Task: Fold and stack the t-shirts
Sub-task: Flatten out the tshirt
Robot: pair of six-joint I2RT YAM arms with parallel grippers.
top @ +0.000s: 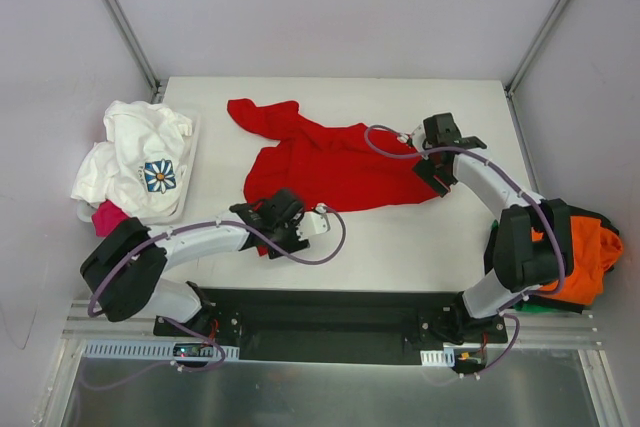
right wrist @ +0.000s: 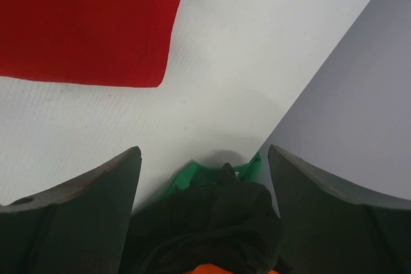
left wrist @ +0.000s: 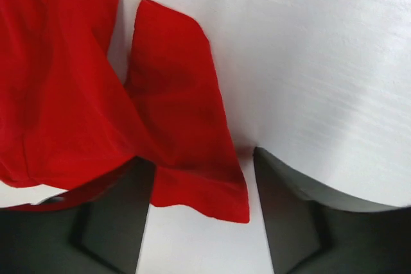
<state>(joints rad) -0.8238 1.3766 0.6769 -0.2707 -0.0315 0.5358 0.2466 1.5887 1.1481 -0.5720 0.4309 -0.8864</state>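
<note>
The plain red t-shirt point(top: 325, 162) lies spread and rumpled in the middle of the table. My left gripper point(top: 275, 219) is at its near left corner. In the left wrist view the gripper point(left wrist: 200, 162) is open, and a red corner flap point(left wrist: 186, 145) lies on the table between the fingers point(left wrist: 289, 210), passing beneath the left one. My right gripper point(top: 440, 155) is at the shirt's right edge. In the right wrist view it point(right wrist: 203, 155) is open and empty, with the red edge point(right wrist: 83, 24) ahead to the left.
A white t-shirt with a blue flower print point(top: 140, 162) is heaped at the left edge over a pink one point(top: 106, 217). An orange t-shirt point(top: 590, 257) lies on dark and green ones point(right wrist: 212, 213) at the right edge. Grey walls enclose the table point(top: 400, 247).
</note>
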